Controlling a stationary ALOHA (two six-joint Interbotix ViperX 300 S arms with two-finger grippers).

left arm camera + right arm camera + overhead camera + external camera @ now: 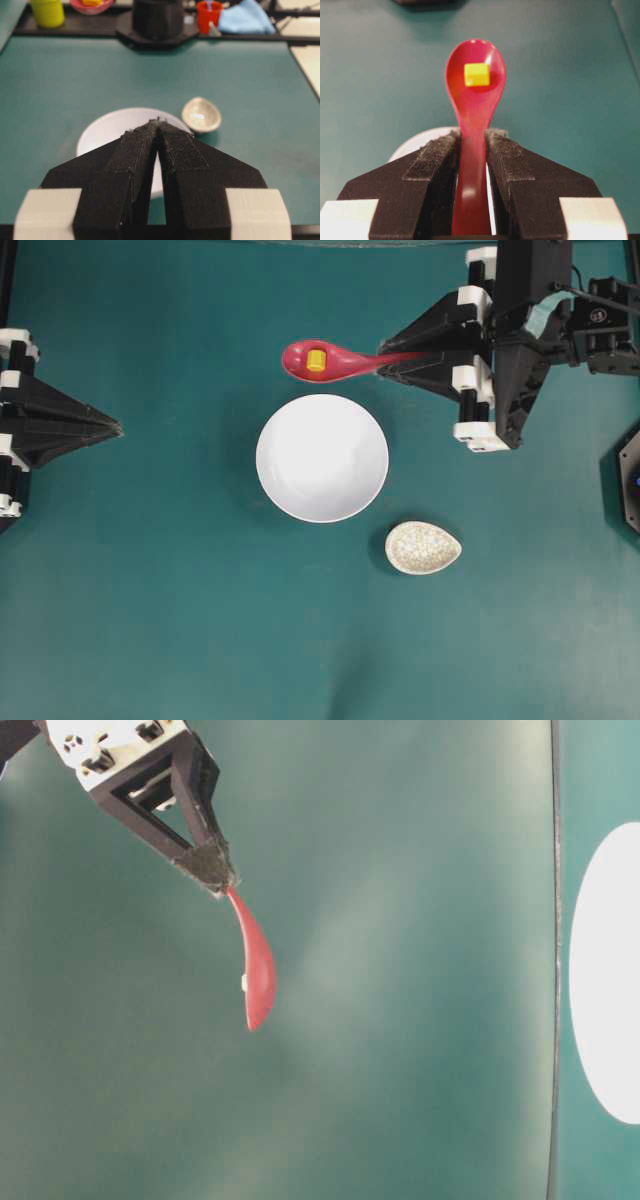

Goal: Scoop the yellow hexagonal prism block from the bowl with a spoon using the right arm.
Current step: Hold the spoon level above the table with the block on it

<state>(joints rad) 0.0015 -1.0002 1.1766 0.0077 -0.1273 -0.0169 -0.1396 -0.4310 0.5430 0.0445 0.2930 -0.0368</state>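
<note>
Your right gripper [385,348] is clamping the handle of the spoon [330,361], its two pads pressing on either side of the red-pink stem, as the right wrist view shows plainly. The spoon is being held out level, scoop toward the left of the overhead view, and it is sitting just beyond the rim of the bowl [322,458] rather than over it. The yellow hexagonal prism block [316,360] is lying inside the scoop, near its middle, so it is out of the bowl and riding in the spoon. In the table-level view the spoon is hanging clear of the green table [150,620], with nothing touching its underside. The bowl itself is showing only its plain white inside. Your left gripper [118,426] is resting at the left edge of the overhead view, well apart from the bowl, with its pads pressed together at the tips and nothing between them. A small speckled dish [423,547] is sitting on the table just beside the bowl, on the side nearer your right arm, apart from both grippers.
</note>
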